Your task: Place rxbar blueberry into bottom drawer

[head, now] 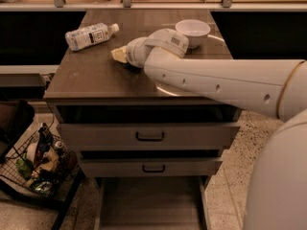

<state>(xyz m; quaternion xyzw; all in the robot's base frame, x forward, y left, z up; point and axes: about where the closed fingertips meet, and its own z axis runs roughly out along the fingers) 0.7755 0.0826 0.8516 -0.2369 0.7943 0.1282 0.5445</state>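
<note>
My gripper (120, 54) is low over the middle of the brown cabinet top (91, 75), at the end of my white arm (216, 83), which reaches in from the right. The rxbar blueberry does not show; only a dark patch lies under my wrist, and I cannot tell what it is. The bottom drawer (149, 206) is pulled out at the bottom of the view, and its grey floor is bare. The two upper drawers (149, 136) with dark handles are shut.
A clear water bottle (91, 35) with a white label lies on its side at the back left of the top. A white bowl (192, 32) stands at the back right. A wire basket (39, 166) of items sits on the floor to the left.
</note>
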